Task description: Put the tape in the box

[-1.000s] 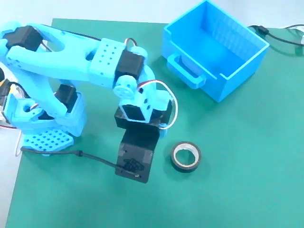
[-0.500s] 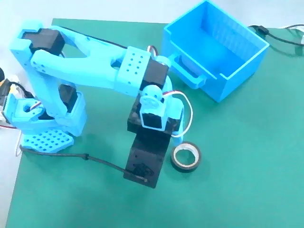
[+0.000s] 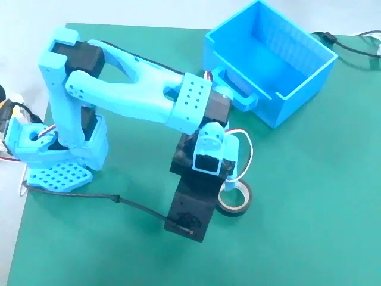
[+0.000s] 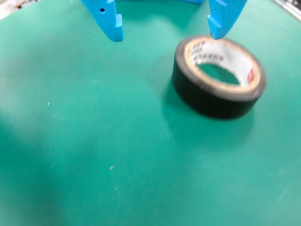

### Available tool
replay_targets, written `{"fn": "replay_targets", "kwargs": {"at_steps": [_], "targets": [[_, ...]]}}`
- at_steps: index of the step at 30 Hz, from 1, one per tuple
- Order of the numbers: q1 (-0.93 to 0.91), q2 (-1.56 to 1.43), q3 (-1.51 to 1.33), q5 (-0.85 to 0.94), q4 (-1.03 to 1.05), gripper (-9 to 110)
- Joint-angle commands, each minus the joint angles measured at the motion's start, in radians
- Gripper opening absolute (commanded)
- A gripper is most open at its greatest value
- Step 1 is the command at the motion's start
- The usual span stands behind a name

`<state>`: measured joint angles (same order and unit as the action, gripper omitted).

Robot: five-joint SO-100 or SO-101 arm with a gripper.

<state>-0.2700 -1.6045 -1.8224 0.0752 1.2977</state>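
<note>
Fixed view: light-blue arm (image 3: 134, 89) reaches from its base (image 3: 56, 152) at 9 o'clock across the green mat (image 3: 309, 202) twd frame centre. Black wrist block (image 3: 191, 208) hangs just below centre, tilted, w/ a black cable (image 3: 113, 198) trailing off twd 8 o'clock. One blue gripper tip shows beside the wrist here.

The tape (image 3: 236, 196) lies flat on the mat, hole up, at approx 5 o'clock from frame centre, right beside the wrist block at its 3 o'clock edge; part of the roll's left side is covered by the arm. White wire loop (image 3: 244, 156) sits just above it.

The box (image 3: 286, 89) stands at 1 o'clock in the frame, well apart from the tape, open side up, ribbed walls inside, loop handle (image 3: 232, 89) on its side facing the arm. Nothing visible inside it. Dark cable (image 3: 351, 47) runs off at 2 o'clock behind the box.

Wrist view: gripper (image 4: 165, 32) enters from 12 o'clock, two blue fingers (image 4: 107, 19) spread wide apart, nothing between them. The tape (image 4: 218, 77) sits at 2 o'clock in the frame, black outside, whitish core w/ small print. Right-hand finger tip is over the roll's upper rim; can't tell if it touches. Left-hand finger is well clear of the roll, above bare mat.
</note>
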Motion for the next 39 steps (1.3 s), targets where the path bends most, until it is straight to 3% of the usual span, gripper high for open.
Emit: {"fn": "replay_targets", "kwargs": {"at_steps": [1,36,39], "targets": [[0.008,0.015,0.077,0.029,-0.018,26],[0.011,0.235,0.118,0.063,-0.138,25],[0.011,0.235,0.118,0.063,-0.137,20]]}}
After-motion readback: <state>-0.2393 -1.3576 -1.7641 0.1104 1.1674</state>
